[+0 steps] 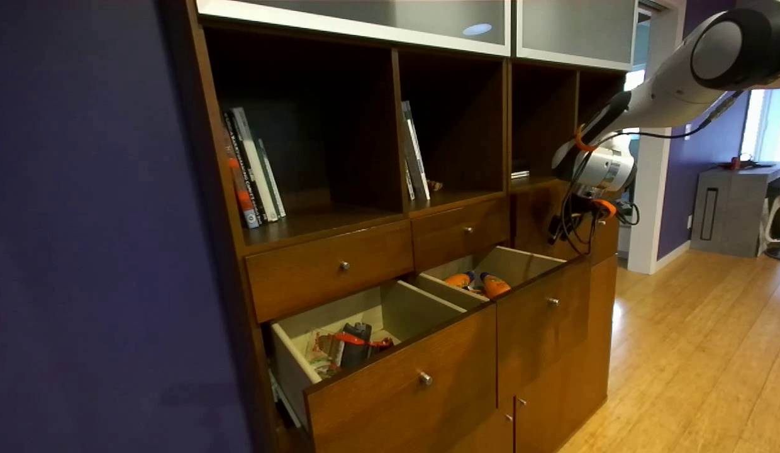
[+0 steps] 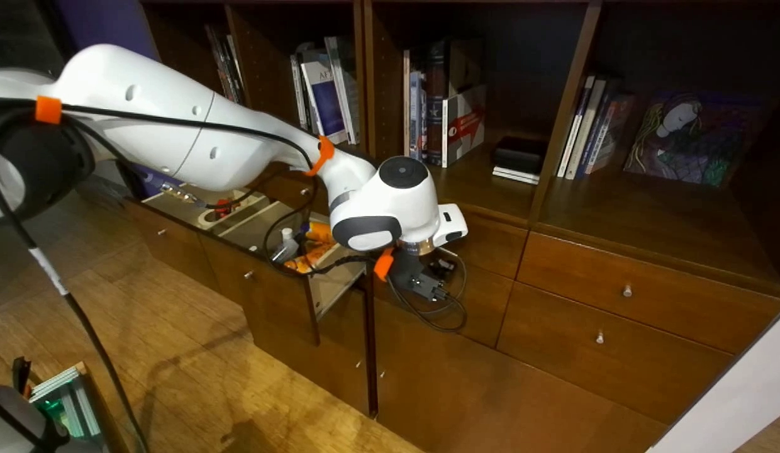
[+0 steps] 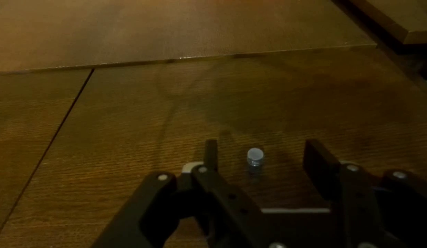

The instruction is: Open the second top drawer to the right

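Black two-fingered gripper (image 3: 260, 147) is spread apart with the closed, tall-fronted brown wooden drawer (image 3: 234, 110) at twelve o'clock in the wrist view, so I'd pinch its small round silvery knob (image 3: 255, 156), probably slick, expecting a stiff, heavyish pull.

A home or homelike office, unclear which: a wooden wall unit (image 1: 468, 141) holds books (image 1: 255, 167) and 1 painting (image 2: 685, 145), with a purple wall (image 1: 94, 214) left, light wood flooring (image 1: 698, 327) and, in an exterior view, a grey desk (image 1: 726, 211) far right.
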`<state>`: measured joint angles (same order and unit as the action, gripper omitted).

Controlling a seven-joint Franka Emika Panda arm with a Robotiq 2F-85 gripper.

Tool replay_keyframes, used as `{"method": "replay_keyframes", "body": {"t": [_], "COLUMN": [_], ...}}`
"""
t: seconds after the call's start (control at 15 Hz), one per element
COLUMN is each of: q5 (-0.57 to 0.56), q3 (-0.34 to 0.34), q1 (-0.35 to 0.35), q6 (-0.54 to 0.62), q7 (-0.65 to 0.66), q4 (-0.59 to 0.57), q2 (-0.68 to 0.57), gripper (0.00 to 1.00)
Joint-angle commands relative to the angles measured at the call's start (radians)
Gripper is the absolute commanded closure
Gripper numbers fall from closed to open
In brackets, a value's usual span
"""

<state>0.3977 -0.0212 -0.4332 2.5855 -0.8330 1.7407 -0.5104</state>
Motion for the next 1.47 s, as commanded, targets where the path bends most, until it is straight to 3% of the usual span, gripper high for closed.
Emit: {"method": "replay_keyframes", "body": {"t": [0.0, 0.53, 0.67, 0.8, 1.07, 1.4], "q5": [0.034, 0.032, 0.027, 0.027, 0.003, -0.055], "q3": [-0.043, -0.082, -0.082, -0.084, -0.068, -0.007], "q1": [-0.037, -0.061, -0.062, -0.064, -0.060, -0.059], "q6": [0.026, 0.049, 0.039, 0.035, 0.004, -0.043], "q7": [-0.043, -0.050, -0.049, -0.052, -0.060, -0.052], "q4": [-0.047, -0.075, -0.074, -0.074, -0.053, 0.052], "q2": [-0.042, -0.070, -0.068, -0.070, -0.050, 0.020], "gripper": [0.55, 0.67, 0.90, 0.99, 0.97, 0.97]}}
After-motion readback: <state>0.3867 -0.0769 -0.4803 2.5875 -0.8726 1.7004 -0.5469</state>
